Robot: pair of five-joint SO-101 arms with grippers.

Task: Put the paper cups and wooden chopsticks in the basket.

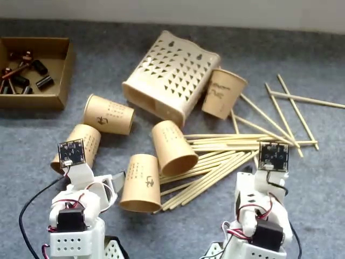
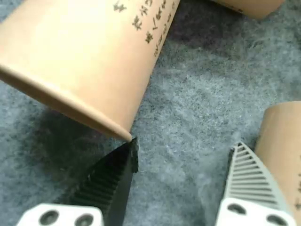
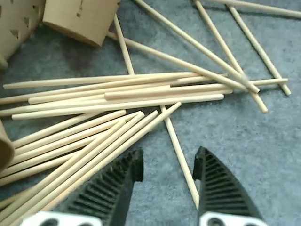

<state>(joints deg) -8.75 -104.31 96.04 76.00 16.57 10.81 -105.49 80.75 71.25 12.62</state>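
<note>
Open fingers of the left end effector [image 2: 186,146] stand over the grey worktop [image 2: 202,84]. One cup [image 2: 84,61] lies on its side with its rim touching the black fingertip [image 2: 133,150]. A second cup [image 2: 282,141] lies just beside the white finger [image 2: 247,174]. The right end effector [image 3: 168,153] is also open and grips nothing, and a single chopstick [image 3: 174,141] runs between its fingers. The other chopsticks [image 3: 117,99] lie fanned and crossed just ahead of it. Farther ahead of both, the basket [image 1: 172,75] lies on its side with a third cup [image 1: 222,93] against it. A cardboard box [image 1: 32,100] of small parts sits well beyond the left end effector.
</note>
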